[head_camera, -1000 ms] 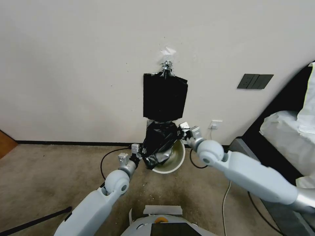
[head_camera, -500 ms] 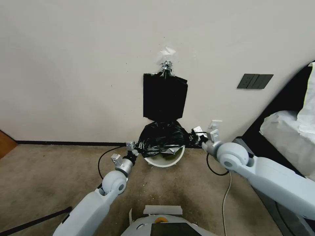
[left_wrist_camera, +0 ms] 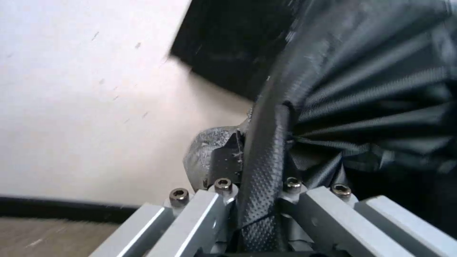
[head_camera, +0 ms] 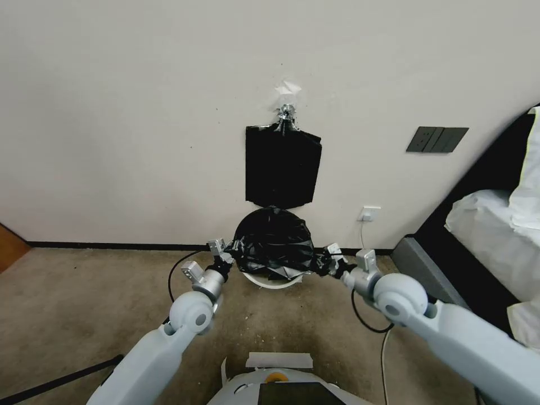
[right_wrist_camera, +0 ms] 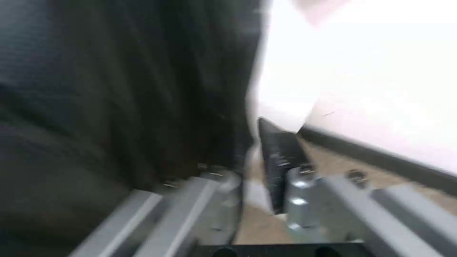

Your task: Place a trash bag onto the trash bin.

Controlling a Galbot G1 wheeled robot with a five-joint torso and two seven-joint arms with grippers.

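Note:
The glossy black trash bag (head_camera: 274, 243) is stretched wide over the cream-white trash bin (head_camera: 271, 280), of which just the near rim shows below the plastic. My left gripper (head_camera: 224, 259) is shut on the bag's left edge beside the bin. My right gripper (head_camera: 327, 262) is opening at the bag's right edge on the bin's other side. The left wrist view shows pleated bag plastic (left_wrist_camera: 371, 89) pinched at a black textured finger (left_wrist_camera: 264, 171). In the blurred right wrist view, dark bag plastic (right_wrist_camera: 119, 89) lies beside a finger (right_wrist_camera: 280, 157).
A flat black bundle of bags (head_camera: 283, 166) hangs from a metal clip on the wall above the bin. A wall socket (head_camera: 369, 214) and cables (head_camera: 360, 315) are to the right, with a white-covered bed (head_camera: 489, 236) beyond. The floor is tan carpet.
Both grippers have moved apart, pulling the bag from a hanging bunch into a wide sheet over the bin. The bin's opening is now covered.

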